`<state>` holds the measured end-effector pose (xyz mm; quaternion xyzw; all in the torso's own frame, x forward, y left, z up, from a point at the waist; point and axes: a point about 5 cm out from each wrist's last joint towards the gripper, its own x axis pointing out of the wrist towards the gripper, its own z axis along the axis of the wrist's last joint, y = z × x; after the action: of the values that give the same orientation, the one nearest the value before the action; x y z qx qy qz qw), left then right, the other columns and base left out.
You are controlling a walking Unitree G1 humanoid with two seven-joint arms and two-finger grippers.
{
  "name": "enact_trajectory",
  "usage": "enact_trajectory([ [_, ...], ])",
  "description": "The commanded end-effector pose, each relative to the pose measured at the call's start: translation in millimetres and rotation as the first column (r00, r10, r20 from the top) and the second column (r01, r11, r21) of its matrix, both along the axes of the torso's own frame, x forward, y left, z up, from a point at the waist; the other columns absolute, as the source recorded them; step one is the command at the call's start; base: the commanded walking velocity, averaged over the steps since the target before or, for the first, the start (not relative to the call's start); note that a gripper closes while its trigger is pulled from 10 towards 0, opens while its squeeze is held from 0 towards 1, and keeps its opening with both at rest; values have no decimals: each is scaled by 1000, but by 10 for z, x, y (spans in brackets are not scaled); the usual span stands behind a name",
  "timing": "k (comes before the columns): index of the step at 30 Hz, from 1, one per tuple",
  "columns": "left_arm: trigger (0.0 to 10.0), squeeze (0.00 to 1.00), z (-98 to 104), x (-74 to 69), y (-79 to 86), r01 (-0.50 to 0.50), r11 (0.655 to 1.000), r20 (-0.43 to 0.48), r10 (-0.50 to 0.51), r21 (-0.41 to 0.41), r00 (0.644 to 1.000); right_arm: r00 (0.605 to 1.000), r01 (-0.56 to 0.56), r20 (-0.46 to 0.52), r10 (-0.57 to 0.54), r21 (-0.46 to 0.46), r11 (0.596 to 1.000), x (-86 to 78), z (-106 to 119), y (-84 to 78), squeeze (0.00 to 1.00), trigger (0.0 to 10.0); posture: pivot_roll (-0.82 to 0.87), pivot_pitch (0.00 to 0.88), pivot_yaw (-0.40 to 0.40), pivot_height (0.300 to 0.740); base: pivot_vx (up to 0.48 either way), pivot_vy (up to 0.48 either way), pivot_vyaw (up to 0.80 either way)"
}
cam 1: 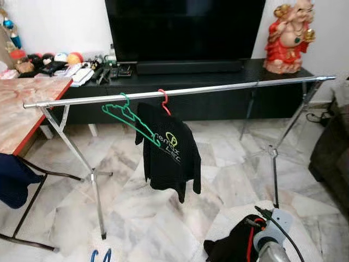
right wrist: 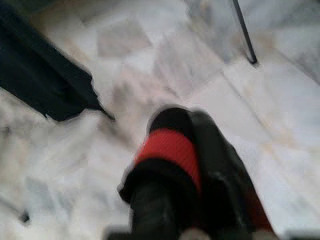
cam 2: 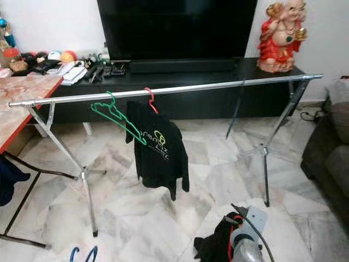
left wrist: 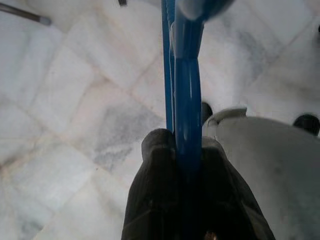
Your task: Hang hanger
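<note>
1. Pale marble floor tiles (cam 1: 229, 180) run under a long silver clothes rail (cam 1: 180, 91) on folding metal legs, with a black TV cabinet (cam 1: 218, 73) and a large dark screen (cam 1: 182, 27) far behind it.
2. At the far left stands a marble-patterned bench with a red edge (cam 1: 27, 109), and small balls and clutter (cam 1: 49, 61) sit on the cabinet's left end.
3. Near the bottom left, the left tool (left wrist: 187, 165) has its black fingers pressed together on a blue plastic hanger (left wrist: 186, 90); the hanger's blue tips (cam 1: 101, 255) poke up at the lower edge of the head view, low over the floor and well apart from the rail.
4. On the rail's left part hangs an empty green plastic hanger (cam 1: 128, 117), tilted, and just right of it a red hanger (cam 1: 163, 101) carrying a black shirt with a green-and-white logo (cam 1: 169, 153).
5. At the far right of the cabinet stands a red and gold laughing figurine (cam 1: 289, 35), and a dark sofa edge (cam 1: 332, 158) shows at the right.
6. Near the bottom right, the right tool (right wrist: 185, 165) pinches a black garment with red trim (cam 1: 240, 245), held low over the floor; the wrist picture is blurred.
</note>
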<state>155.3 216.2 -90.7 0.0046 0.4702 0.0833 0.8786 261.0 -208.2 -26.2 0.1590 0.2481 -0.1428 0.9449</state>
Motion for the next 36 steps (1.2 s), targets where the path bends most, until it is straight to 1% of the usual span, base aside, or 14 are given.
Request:
enact_trajectory([
  [1,10000,0,2,-21,61,-22,1000,-10,22,13,1000,1000,-7,12,7,0,1000,38,27,27,0,10000,-13,16,8,740,-247,0,0],
  [11,10000,0,0,-34,82,-59,998,-14,60,14,998,1000,-5,13,5,0,1000,43,31,24,0,10000,-9,26,7,740,-25,25,0],
  [16,10000,0,-4,-50,99,-63,998,-20,64,12,998,1000,-5,12,5,1,1000,39,27,27,0,10000,-7,30,6,740,0,461,0],
  [23,10000,0,-12,-101,169,-67,998,-48,68,18,997,1000,-8,11,8,3,1000,38,23,40,0,10000,-6,33,7,740,0,480,0],
  [28,10000,0,-19,-111,162,-67,998,-58,68,17,996,1000,-11,13,11,5,1000,46,29,47,0,10000,-6,36,7,740,0,346,0],
  [31,10000,0,-19,-110,158,-62,998,-58,62,17,996,1000,-13,14,13,5,1000,48,29,50,0,10000,-6,36,7,740,0,0,0],
  [32,10000,0,-16,-104,158,-50,999,-52,51,17,997,1000,-15,15,15,5,1000,51,32,51,0,10000,-7,37,7,740,0,0,0],
  [35,10000,0,-6,-97,166,-69,998,-24,69,0,997,1000,-17,19,17,4,1000,62,41,54,0,10000,-12,38,10,740,0,0,0],
  [36,10000,0,31,-29,175,-57,998,27,57,-15,998,999,-26,27,27,-8,1000,76,56,51,0,10000,-14,39,10,740,0,0,0],
])
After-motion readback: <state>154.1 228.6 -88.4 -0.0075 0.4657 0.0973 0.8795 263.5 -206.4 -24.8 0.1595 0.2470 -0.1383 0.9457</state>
